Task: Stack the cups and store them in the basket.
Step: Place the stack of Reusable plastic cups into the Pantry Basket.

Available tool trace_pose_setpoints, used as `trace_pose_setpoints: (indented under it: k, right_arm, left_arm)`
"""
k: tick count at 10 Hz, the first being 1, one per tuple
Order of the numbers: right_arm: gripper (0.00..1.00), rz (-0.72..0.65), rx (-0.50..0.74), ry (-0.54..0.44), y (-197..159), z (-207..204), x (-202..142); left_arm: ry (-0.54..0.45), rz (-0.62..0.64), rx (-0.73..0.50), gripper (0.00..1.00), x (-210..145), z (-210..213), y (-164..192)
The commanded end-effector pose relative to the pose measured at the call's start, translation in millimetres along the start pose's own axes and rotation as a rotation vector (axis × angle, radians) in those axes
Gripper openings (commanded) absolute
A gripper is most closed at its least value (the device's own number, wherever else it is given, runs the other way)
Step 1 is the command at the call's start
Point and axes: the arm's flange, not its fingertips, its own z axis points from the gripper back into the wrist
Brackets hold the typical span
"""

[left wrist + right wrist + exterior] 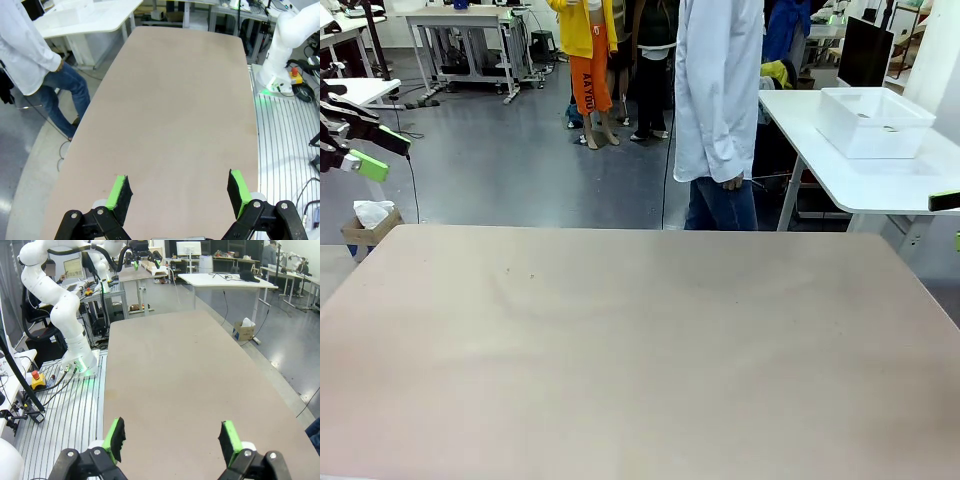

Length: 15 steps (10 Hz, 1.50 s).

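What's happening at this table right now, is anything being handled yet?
Nothing is being handled yet. The beige table lies bare in front of the arms. The left hand and the right hand both hover above it with jaws wide open, holding nothing. A person in a white coat stands at the far side, arms down. A white basket sits on a separate white side table behind, to the right.

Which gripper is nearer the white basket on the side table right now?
Right. The right gripper hangs at the front view's right edge, just below the basket on the side table; the left gripper sits at the far left edge, well away from it.
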Motion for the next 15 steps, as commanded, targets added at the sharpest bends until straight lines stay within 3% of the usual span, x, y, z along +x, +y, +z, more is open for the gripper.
trace_pose_setpoints:
  k: [1, 15]
  right_arm:
    - [1.00, -0.017, -0.006, -0.022, 0.3, -0.2, 4.7]
    - [1.00, -0.017, -0.006, -0.022, 0.3, -0.2, 4.7]
  left_arm:
    - [-0.016, 0.015, -0.005, 1.00, 2.9, 0.8, 0.2]
    - [-0.016, 0.015, -0.005, 1.00, 2.9, 0.8, 0.2]
